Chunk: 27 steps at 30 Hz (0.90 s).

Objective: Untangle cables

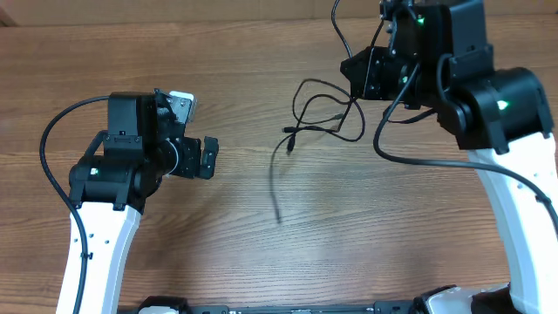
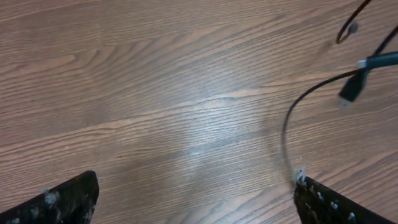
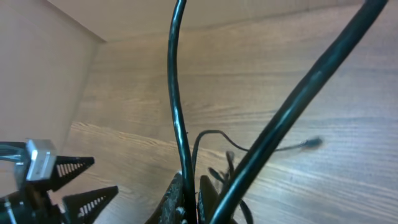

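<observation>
The cables [image 1: 324,112] are thin black cords bunched on the wooden table just left of my right gripper [image 1: 359,73]. One cord [image 1: 275,187] runs down from the bunch toward the table's middle, with a plug [image 1: 290,142] beside it. In the right wrist view my right gripper [image 3: 190,198] is shut on two strands of thin black cable [image 3: 176,118] that rise from the jaws. More cord loops [image 3: 214,138] lie behind. My left gripper [image 1: 207,158] is open and empty, left of the cords. In the left wrist view [image 2: 196,202] a cord [image 2: 287,127] and plugs [image 2: 352,89] lie ahead to its right.
One of the held black cable strands [image 3: 298,99] crosses the right wrist view diagonally. The left gripper's toothed fingers [image 3: 74,183] show at that view's left edge. A beige wall [image 3: 37,68] stands behind the table. Bare wood lies between the two arms [image 1: 244,227].
</observation>
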Motion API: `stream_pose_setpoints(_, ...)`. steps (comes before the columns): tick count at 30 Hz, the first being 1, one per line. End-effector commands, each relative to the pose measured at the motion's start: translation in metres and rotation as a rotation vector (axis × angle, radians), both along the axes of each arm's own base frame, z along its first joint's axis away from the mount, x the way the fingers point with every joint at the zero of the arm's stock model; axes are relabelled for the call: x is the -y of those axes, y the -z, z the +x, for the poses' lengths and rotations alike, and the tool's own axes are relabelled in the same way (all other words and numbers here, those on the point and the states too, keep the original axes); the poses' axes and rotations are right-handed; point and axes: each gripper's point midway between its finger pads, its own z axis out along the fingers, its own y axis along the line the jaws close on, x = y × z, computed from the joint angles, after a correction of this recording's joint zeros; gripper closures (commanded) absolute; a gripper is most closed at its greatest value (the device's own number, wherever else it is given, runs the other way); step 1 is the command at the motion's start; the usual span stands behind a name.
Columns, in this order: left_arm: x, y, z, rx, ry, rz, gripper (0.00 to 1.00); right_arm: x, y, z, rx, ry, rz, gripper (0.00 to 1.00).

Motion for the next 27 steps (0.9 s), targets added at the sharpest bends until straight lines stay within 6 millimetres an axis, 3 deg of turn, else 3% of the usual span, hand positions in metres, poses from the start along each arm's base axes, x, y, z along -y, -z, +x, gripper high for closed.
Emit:
stream_pose_setpoints(1, 0.002, 0.000, 0.000, 0.002, 0.022, 0.001, 0.00, 0.006, -0.040, -0.010, 0.120, 0.007, 0.035, 0.96)
stream_pose_setpoints(3, 0.002, 0.000, 0.000, 0.002, 0.022, 0.001, 0.01, 0.007, -0.046, -0.012, 0.138, 0.007, 0.041, 0.86)
stream_pose_setpoints(4, 0.002, 0.000, 0.000, 0.002, 0.022, 0.001, 0.00, 0.007, -0.049, -0.013, 0.148, 0.007, 0.044, 0.69)
stream_pose_setpoints(5, 0.002, 0.000, 0.000, 0.002, 0.022, 0.001, 0.00, 0.008, -0.050, -0.014, 0.150, 0.007, 0.044, 0.66)
stream_pose_setpoints(14, 0.002, 0.000, 0.000, 0.002, 0.022, 0.001, 0.00, 0.014, -0.041, -0.015, 0.122, 0.031, 0.011, 0.66)
stream_pose_setpoints(15, 0.002, 0.000, 0.000, 0.002, 0.022, 0.001, 0.01, 0.019, -0.036, -0.015, 0.108, 0.053, -0.012, 0.65)
stream_pose_setpoints(17, 0.002, 0.000, 0.000, 0.002, 0.022, 0.001, 0.00, 0.030, -0.023, -0.014, 0.070, 0.102, -0.069, 0.54)
stream_pose_setpoints(20, 0.002, 0.000, 0.000, 0.002, 0.022, 0.001, 0.01, 0.038, -0.004, -0.014, 0.006, 0.133, -0.129, 0.31)
stream_pose_setpoints(21, 0.002, 0.000, 0.000, 0.002, 0.022, 0.001, 0.01, 0.039, 0.006, -0.015, -0.026, 0.130, -0.150, 0.18)
stream_pose_setpoints(22, 0.002, 0.000, 0.000, 0.002, 0.022, 0.001, 0.00, 0.039, 0.012, -0.016, -0.042, 0.116, -0.169, 0.14)
stream_pose_setpoints(23, 0.002, 0.000, 0.000, 0.002, 0.022, 0.001, 0.01, 0.039, 0.027, -0.015, -0.071, 0.076, -0.221, 0.02)
stream_pose_setpoints(26, 0.002, 0.000, 0.000, 0.002, 0.022, 0.001, 0.00, 0.039, 0.051, -0.013, -0.129, 0.042, -0.272, 0.00)
stream_pose_setpoints(27, 0.002, 0.000, 0.000, 0.002, 0.022, 0.001, 0.00, 0.038, 0.069, -0.009, -0.172, 0.028, -0.298, 0.00)
